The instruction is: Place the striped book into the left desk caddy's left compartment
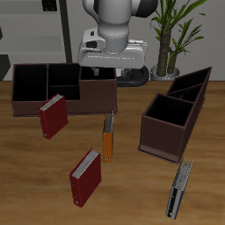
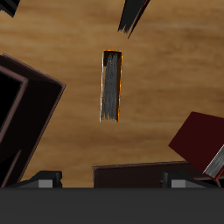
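Observation:
The striped book (image 1: pixel 180 187), thin with grey and black lengthwise stripes, stands upright near the table's front edge. It is in front of the left desk caddy (image 1: pixel 178 119), a dark maroon-brown caddy with a square box section and slanted taller sections. In the wrist view one dark wall of this caddy (image 2: pixel 26 114) shows. My gripper (image 1: pixel 110 72) hangs far back over the wide low caddy, well away from the striped book. Its fingers (image 2: pixel 44 181) stand wide apart with nothing between them, so the gripper (image 2: pixel 112 182) is open.
A wide low three-bay caddy (image 1: pixel 61 88) stands at the back under my gripper. An orange book (image 1: pixel 107 139) (image 2: pixel 110 85) lies mid-table. One red book (image 1: pixel 53 116) (image 2: pixel 201 140) leans by the low caddy; another (image 1: pixel 85 176) lies nearer the front. A potted plant (image 1: pixel 171 35) stands behind.

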Robot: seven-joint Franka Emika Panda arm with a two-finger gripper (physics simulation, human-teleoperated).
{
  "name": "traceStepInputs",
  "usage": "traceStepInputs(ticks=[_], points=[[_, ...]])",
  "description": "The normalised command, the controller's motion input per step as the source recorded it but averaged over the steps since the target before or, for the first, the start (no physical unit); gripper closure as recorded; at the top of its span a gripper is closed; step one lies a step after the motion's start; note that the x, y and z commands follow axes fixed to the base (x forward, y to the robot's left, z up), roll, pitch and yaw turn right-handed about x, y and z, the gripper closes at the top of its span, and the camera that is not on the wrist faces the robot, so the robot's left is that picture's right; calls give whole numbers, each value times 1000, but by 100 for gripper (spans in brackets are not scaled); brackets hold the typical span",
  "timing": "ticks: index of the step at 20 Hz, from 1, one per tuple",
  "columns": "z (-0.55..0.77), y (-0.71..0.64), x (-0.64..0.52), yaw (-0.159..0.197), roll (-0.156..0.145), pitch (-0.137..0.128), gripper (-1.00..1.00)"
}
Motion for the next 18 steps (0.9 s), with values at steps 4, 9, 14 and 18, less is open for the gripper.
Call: traceStepInputs(ticks=[4, 9, 14, 18], points=[[50, 157, 186, 0, -4, -9, -100], [125, 228, 432, 19, -30, -28, -100], [122, 239, 419, 30, 8, -24, -100], [82, 363, 425, 41, -5, -30, -100]])
